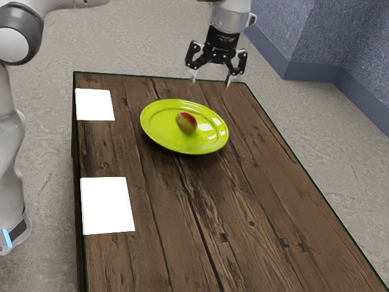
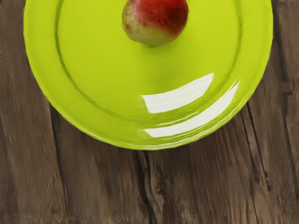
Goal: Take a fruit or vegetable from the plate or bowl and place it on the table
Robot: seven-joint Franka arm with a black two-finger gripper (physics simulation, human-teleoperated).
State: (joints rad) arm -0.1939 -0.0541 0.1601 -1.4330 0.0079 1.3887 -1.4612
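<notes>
Watching the exterior view: gripper point(image 1: 211, 79) is open, fingers apart with nothing between them, tips pointing down. It's in the air, lined up in the picture with the table's far short edge, toward that edge's corner at the exterior view's right. Can't read its height.

Target is the mango point(image 1: 186, 123), lying on the lime-green plate point(image 1: 159, 139), about mid-plate. Its long axis slants from the exterior view's upper left to lower right. Can't tell stem end from tip. Red on one flank, yellow-green on the other.

Plate sits nearer the table's far short edge. Table point(image 1: 164, 243) is dark, weathered planks, grain roughly along the long edges. Two blank white rectangles point(image 1: 95, 104) point(image 1: 107, 205) lie by the long edge on the arm's side, one of them close to the far corner. Floor point(image 1: 316, 146) is mottled grey; speckled blue-grey wall point(image 1: 331, 36) with a smooth baseboard point(image 1: 313, 72) behind.

Frame cuts off the table's near end and parts of the arm point(image 1: 7, 134). Mango's underside is hidden.

Wrist view: red and yellow-green skin again, plus bright glare on the plate's rim and well. Frame edge clips both mango and plate, so I can't get the long axis here.
</notes>
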